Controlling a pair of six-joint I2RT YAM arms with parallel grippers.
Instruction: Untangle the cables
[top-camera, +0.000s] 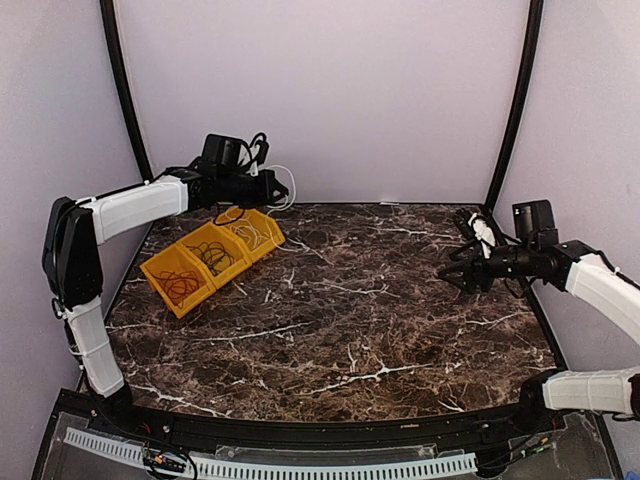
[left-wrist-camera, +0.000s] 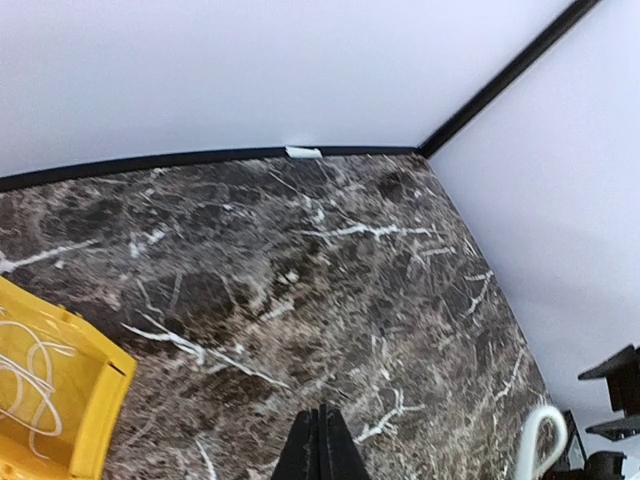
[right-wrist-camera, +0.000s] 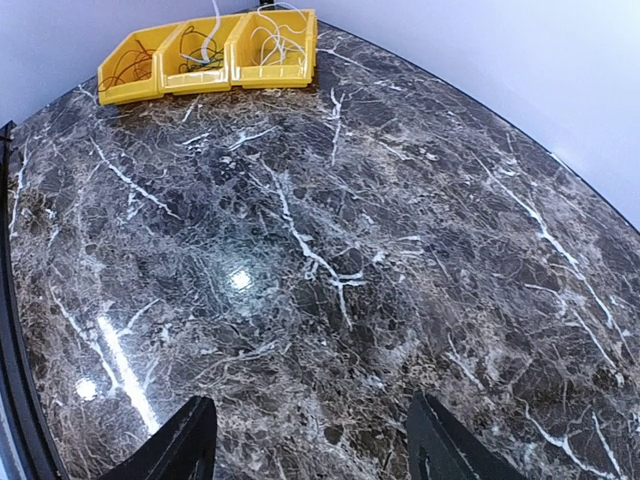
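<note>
The cables lie sorted in a yellow three-compartment bin (top-camera: 160, 268) at the back left. The red-orange cable (top-camera: 181, 286) fills the near compartment, the black cable (top-camera: 215, 257) the middle one, and the white cable (top-camera: 257, 233) the far one. My left gripper (top-camera: 278, 188) hovers just past the bin's far end, shut on the white cable; in its wrist view the fingertips (left-wrist-camera: 322, 430) are pressed together over bare marble, with the white cable (left-wrist-camera: 30, 385) at the lower left. My right gripper (top-camera: 452, 272) is far to the right, open and empty (right-wrist-camera: 312, 440).
The dark marble table (top-camera: 350, 300) is enclosed by pale walls with black corner posts (top-camera: 515, 100). In the right wrist view the bin (right-wrist-camera: 228, 75) lies far across the table. A loop of the held white cable shows by the left wrist.
</note>
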